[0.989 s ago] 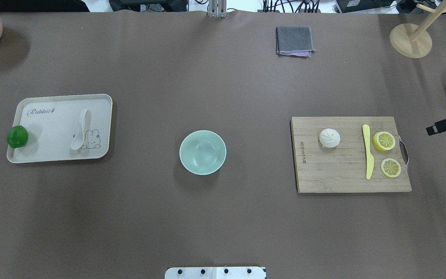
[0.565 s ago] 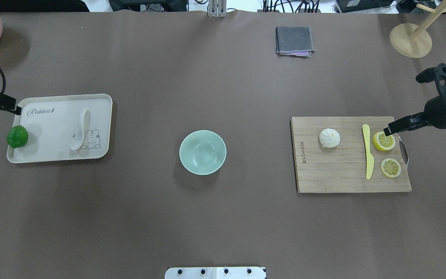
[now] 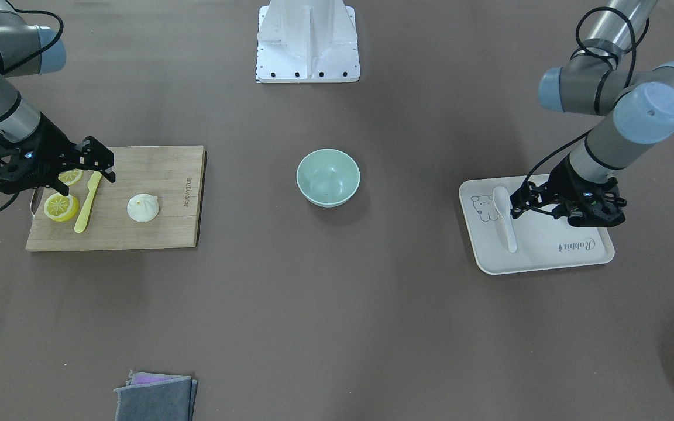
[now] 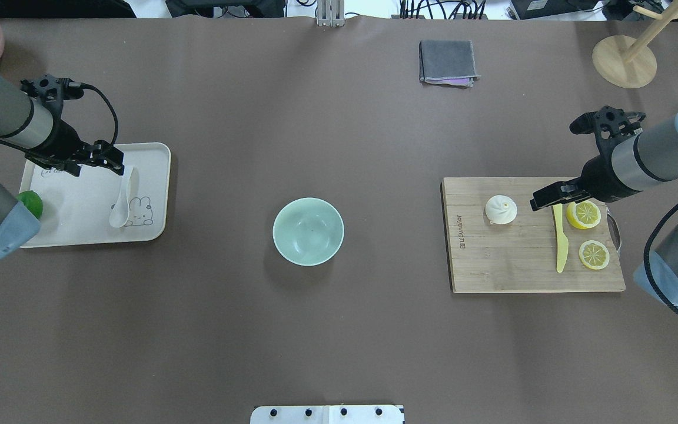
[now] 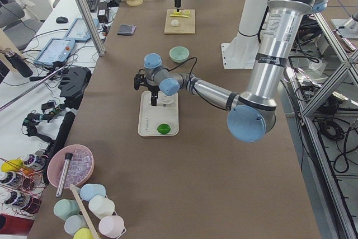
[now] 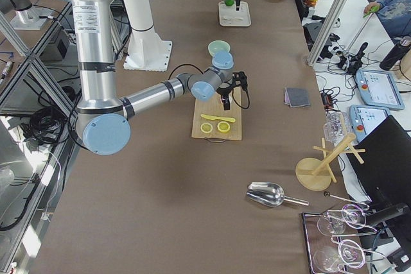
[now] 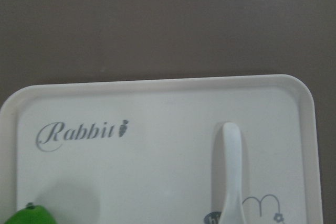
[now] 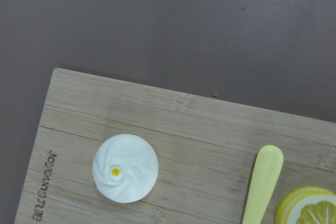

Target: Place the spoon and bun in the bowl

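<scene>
spoon [image 4: 122, 197] on tray [image 4: 80, 203], bun [image 4: 501, 209] on board [image 4: 509, 265], bowl [image 4: 308, 231] between

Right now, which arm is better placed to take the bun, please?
The right: its gripper hangs over the cutting board beside the bun; the left gripper is over the tray.

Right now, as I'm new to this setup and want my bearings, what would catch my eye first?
The pale green bowl sits empty, alone in the middle. Flanking it, the left gripper hovers beside the white spoon on the tray, and the right gripper hangs over the cutting board, between the bun and the lemon slices.
</scene>
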Robot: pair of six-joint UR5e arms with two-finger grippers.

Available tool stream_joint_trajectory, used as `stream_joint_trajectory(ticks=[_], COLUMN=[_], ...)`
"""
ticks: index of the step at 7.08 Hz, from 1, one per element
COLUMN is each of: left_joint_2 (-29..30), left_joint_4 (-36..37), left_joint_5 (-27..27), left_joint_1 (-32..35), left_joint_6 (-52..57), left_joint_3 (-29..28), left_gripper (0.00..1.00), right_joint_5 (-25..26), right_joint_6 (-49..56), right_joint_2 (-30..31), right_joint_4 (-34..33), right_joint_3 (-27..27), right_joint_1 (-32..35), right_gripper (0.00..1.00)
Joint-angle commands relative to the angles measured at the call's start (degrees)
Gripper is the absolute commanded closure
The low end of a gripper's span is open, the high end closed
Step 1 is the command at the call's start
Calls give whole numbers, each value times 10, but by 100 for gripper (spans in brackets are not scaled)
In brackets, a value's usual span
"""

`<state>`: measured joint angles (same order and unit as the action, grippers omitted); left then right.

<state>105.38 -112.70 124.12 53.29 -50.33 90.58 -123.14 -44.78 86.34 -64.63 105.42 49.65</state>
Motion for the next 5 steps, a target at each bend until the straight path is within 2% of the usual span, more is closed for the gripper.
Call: stream_joint_trajectory(ticks=[1, 3, 4, 5], left_joint_2=[24, 25, 25, 27], left_joint_4=[-3, -5, -5, -3], left_joint_5=[-19, -37, -37, -37], left_joint_1=[-24, -50, -53, -53], left_joint_6=[0, 0, 1, 2], left_joint_3=[-38, -48, -49, -48], left_gripper=[12, 26, 46, 88], right_joint_5=[6, 6, 6, 6], right_joint_6=[-7, -7, -7, -7], right_joint_2=[-4, -7, -10, -10], right_joint_4=[-1, -1, -1, -1], right_joint_3=[-4, -7, -9, -9], right_joint_1=[-7, -8, -8, -8], right_gripper=[2, 2, 2, 2])
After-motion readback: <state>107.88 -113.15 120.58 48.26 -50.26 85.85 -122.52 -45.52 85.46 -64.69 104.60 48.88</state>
